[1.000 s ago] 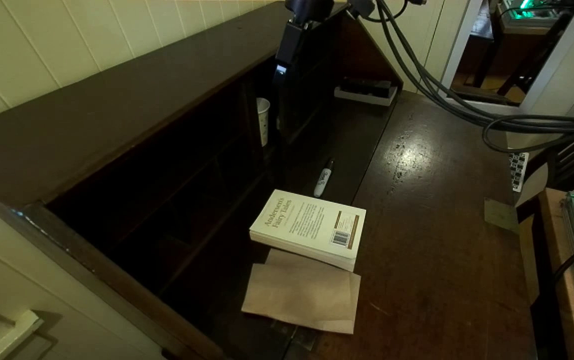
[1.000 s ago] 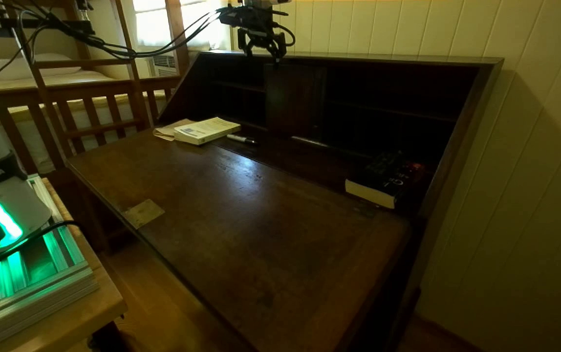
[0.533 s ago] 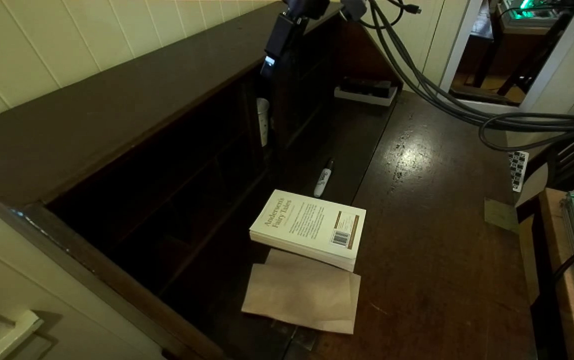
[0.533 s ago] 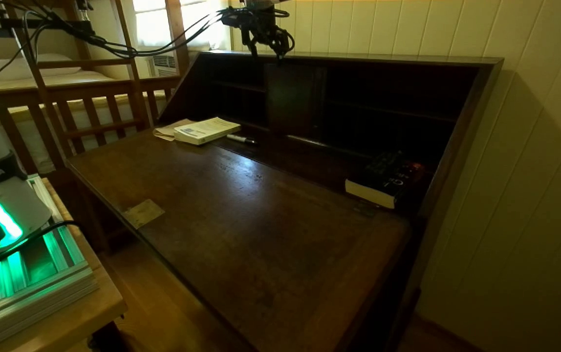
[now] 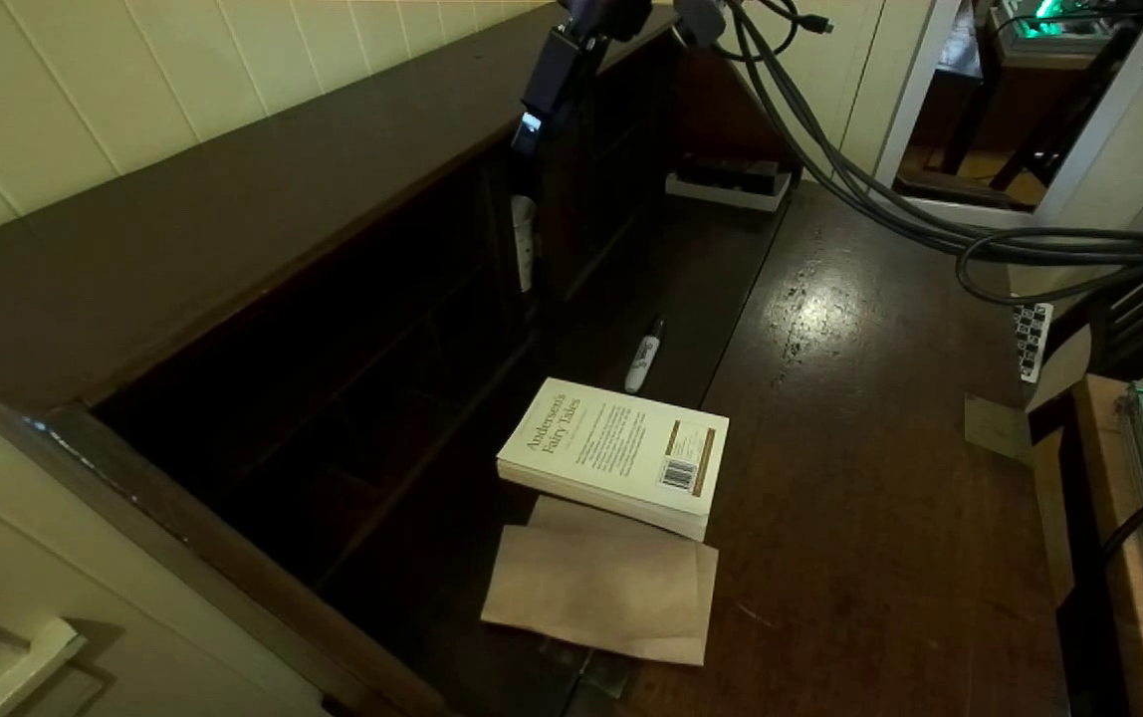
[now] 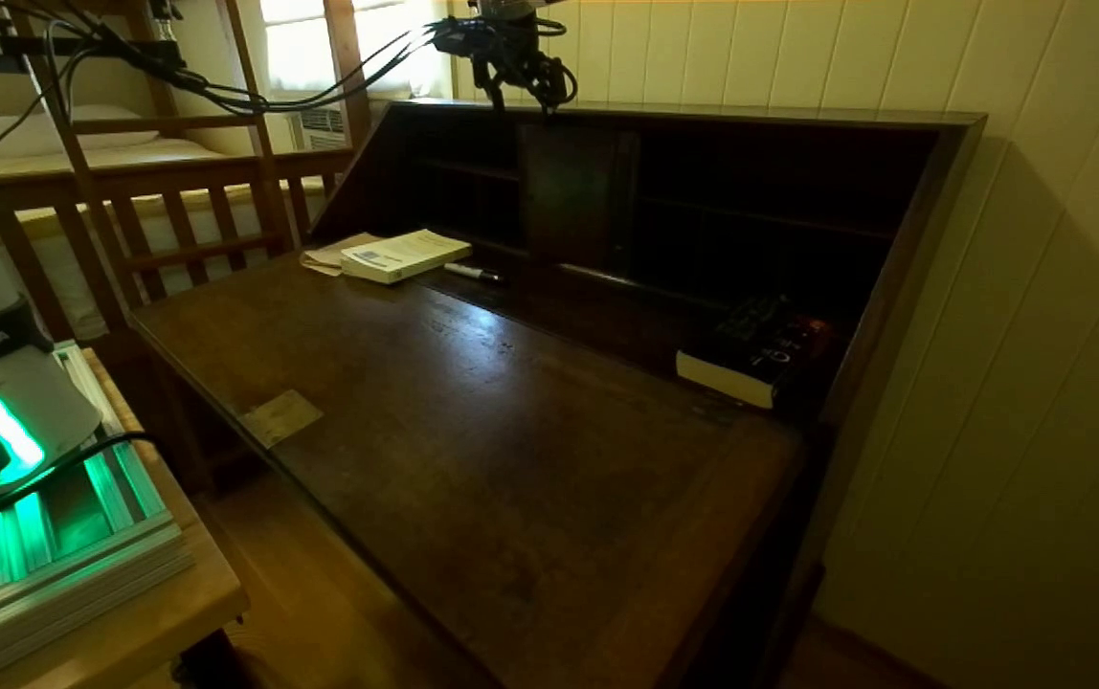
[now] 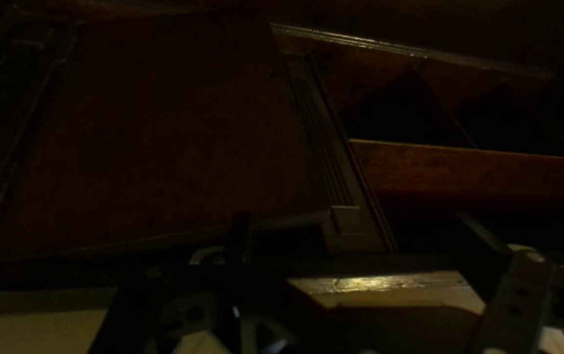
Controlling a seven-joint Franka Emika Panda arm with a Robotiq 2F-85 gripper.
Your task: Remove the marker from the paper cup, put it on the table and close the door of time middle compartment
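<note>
The marker (image 5: 643,356), pale with a dark end, lies on the glossy brown table (image 5: 860,468). It also shows in an exterior view (image 6: 474,273). The white paper cup (image 5: 523,249) stands inside the middle compartment, partly covered by the door. It is hidden in the wrist view. The dark brown door (image 6: 569,196) covers most of the compartment front. In the wrist view, the door (image 7: 164,137) stands slightly ajar, with a dark gap at its edge. My gripper (image 7: 360,236) is open at the cabinet's top edge, one finger overlapping the door's edge. I cannot tell whether it touches.
A white paperback book (image 5: 621,453) lies on the table beside the marker, partly on a tan paper sheet (image 5: 601,588). A dark thick book (image 6: 751,349) lies at the far end. The cabinet's top board (image 5: 283,189) runs along the wall. Cables (image 5: 860,189) hang from the arm.
The gripper has turned and moved towards the middle compartment's open side. The door has swung a little further inward towards the compartment. The marker, cup and books have stayed still.
</note>
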